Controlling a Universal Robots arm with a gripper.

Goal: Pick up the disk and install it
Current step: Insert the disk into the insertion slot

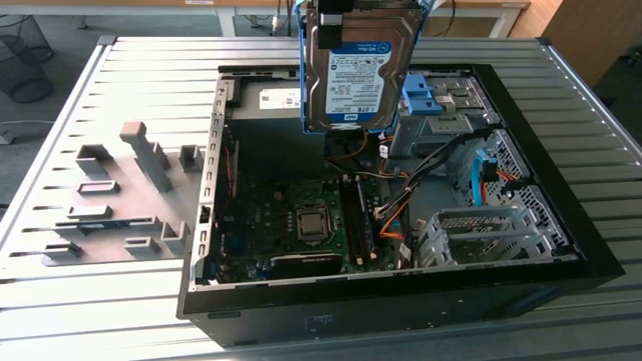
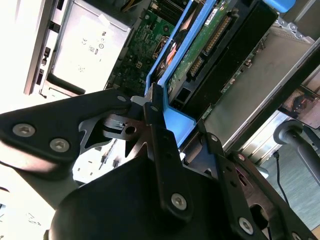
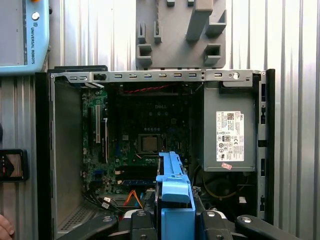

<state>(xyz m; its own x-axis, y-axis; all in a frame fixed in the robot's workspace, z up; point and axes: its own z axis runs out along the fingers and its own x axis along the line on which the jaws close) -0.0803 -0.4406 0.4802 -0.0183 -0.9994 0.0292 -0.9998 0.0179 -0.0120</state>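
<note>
Upper centre of the exterior view: disk point(image 1: 356, 71), flat, rectangular, silver metal, hanging in the air on end, long sides near vertical, top cropped by the frame's upper edge. Broad face turned to the camera, with a white-and-blue label point(image 1: 359, 79) across its middle and lower part. In the second wrist view, seen nearly edge-on and stretching away from the lens: green circuit board point(image 2: 202, 45) on one face, black body beside it, bright blue rails point(image 2: 170, 85) framing the long side and wrapping the near end. In the first wrist view, foreshortened to the blue near end point(image 3: 175, 195), standing upright.
</note>
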